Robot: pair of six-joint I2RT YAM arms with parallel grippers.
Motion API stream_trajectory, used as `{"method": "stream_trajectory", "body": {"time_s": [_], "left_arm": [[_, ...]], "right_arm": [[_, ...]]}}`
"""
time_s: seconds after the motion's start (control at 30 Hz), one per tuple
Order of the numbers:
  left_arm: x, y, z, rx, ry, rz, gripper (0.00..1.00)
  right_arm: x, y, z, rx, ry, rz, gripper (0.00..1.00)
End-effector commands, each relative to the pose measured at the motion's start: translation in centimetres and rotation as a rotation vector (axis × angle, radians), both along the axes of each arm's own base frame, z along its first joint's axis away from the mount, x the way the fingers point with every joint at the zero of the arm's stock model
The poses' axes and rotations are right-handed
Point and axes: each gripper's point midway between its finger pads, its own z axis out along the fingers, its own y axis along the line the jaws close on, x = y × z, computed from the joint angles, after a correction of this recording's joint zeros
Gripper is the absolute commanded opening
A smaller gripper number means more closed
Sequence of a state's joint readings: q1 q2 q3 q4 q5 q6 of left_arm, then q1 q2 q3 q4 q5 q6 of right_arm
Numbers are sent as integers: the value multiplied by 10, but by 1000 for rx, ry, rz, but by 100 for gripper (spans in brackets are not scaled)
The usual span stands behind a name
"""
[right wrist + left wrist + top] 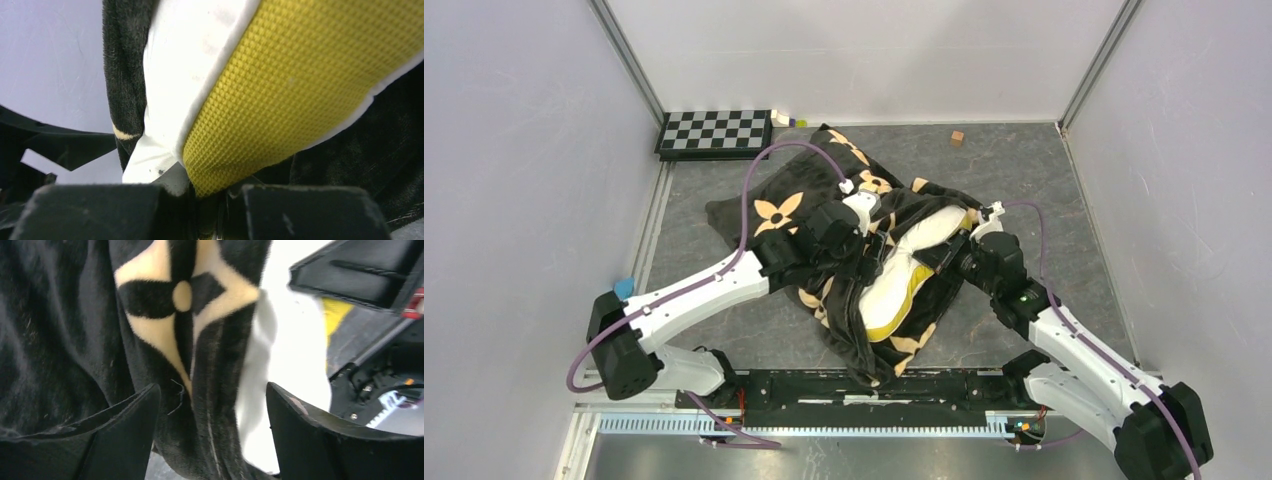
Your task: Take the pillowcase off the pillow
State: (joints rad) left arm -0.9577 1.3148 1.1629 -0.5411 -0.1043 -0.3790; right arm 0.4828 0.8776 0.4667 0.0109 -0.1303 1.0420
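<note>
A black-and-white checkerboard (714,132) lies at the table's (1044,190) eleven o'clock corner, a small pale object (786,120) just beside it; a small brown cube (957,139) sits toward one o'clock

Top view looking down from behind, wrist views close-up, all sharing the pillow (902,268)

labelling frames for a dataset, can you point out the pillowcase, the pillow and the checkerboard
pillowcase (779,212): top external view, tan flower print on its left part
pillow (927,233): top external view, exposed white face
checkerboard (714,131): top external view, middle of the board
</note>
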Motion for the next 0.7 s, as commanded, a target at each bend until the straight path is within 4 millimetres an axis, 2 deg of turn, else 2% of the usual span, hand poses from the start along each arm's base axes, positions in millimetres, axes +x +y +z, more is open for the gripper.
{"method": "stream_trajectory", "body": {"time_s": [0.0,0.1,0.2,0.3,0.37,0.43,0.5,0.67], "left_arm": [[11,17,-21,148,-21,38,78],[24,26,-48,170,35,74,47],[38,46,-71,101,115,159,37],[55,77,-78,54,77,314,22],[63,99,-81,55,42,423,14],[69,119,-84,66,14,502,12],[72,133,-88,85,-3,555,16],[82,147,-104,101,18,642,19]], "right_arm": [[6,-2,27,6,-110,-3,0],[5,-6,35,-53,-130,9,0],[8,-20,40,-136,-133,-24,0],[11,-28,51,-145,-146,-45,0],[12,-29,68,-101,-169,-48,0],[13,-30,92,-53,-207,-47,0],[17,-35,116,-38,-244,-72,0],[30,-64,177,-80,-336,-197,0]]}}
